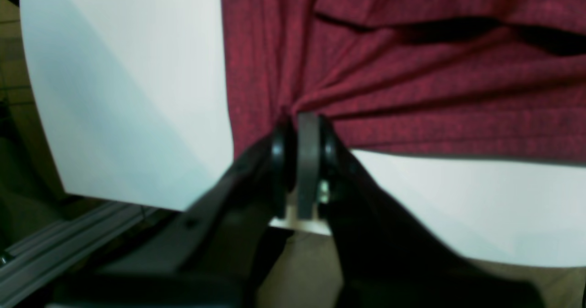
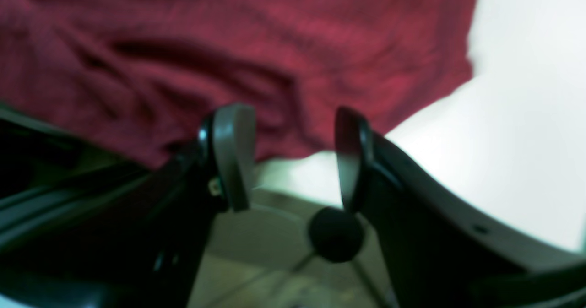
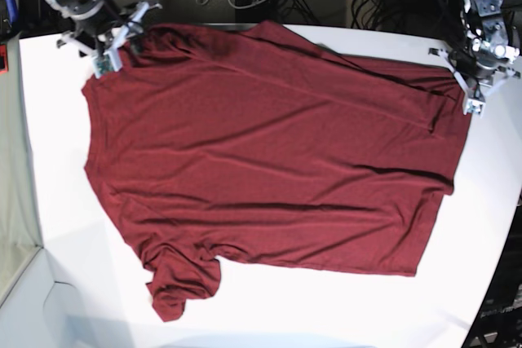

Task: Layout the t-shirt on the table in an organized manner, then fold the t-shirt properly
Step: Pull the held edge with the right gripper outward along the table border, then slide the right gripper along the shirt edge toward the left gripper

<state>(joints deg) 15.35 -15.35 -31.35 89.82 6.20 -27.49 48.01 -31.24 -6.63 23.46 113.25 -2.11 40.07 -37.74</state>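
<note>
Base view: the t-shirt (image 3: pixel 269 160) lies spread but skewed and wrinkled on the worktop (image 3: pixel 49 201), one sleeve bunched, no fold yet made; my left claw (image 1: pixel 304 125) pinches its hem corner, my right claw (image 2: pixel 288 157) stands wide and empty at the other corner.

Plain maroon t-shirt (image 3: pixel 269 160), white table (image 3: pixel 57 201)

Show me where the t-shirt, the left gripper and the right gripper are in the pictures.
t-shirt (image 3: pixel 269 160): base view, middle of the spread body.
left gripper (image 1: pixel 306 120): left wrist view, tips shut on the shirt's edge.
right gripper (image 2: pixel 290 134): right wrist view, gap between the open fingertips, at the shirt's edge.
</note>
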